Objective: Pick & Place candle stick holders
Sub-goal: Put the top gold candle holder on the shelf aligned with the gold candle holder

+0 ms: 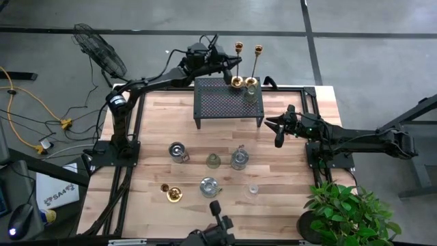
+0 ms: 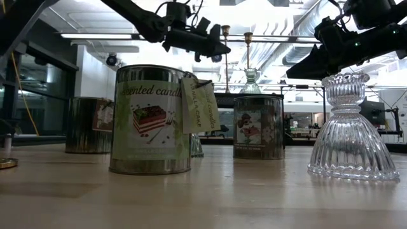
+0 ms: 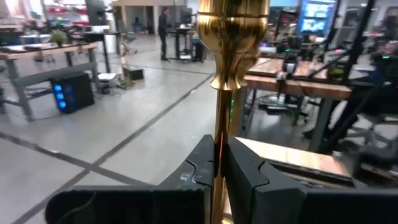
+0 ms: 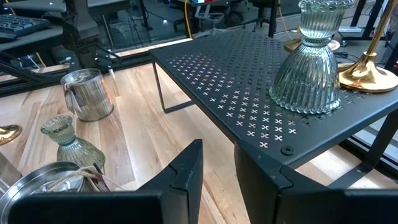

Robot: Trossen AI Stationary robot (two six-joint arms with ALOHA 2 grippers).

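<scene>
Two tall gold stick holders stand upright at the far right of the black mesh stand (image 1: 227,102): one (image 1: 238,65) and, to its right, the other (image 1: 257,61). A clear glass holder (image 1: 251,93) stands on the stand beside them. My left gripper (image 1: 229,69) is shut on the left gold holder. A third gold holder (image 1: 173,193) stands on the table near the front left. Two glass holders (image 1: 214,161) (image 1: 252,190) stand on the table. My right gripper (image 1: 278,130) is open and empty, right of the stand. My left gripper pinches the gold holder's thin shaft (image 3: 217,155) between its two fingers, below the cup (image 3: 233,37). The fingers come level from the table's left and lie across the shaft. The holder is upright, with its round base (image 1: 237,83) at the stand's top.
Three metal candle tins (image 1: 177,152) (image 1: 238,159) (image 1: 209,186) stand among the glass holders mid-table. A potted plant (image 1: 348,212) is at the front right corner. A fan (image 1: 99,48) stands off the table's far left.
</scene>
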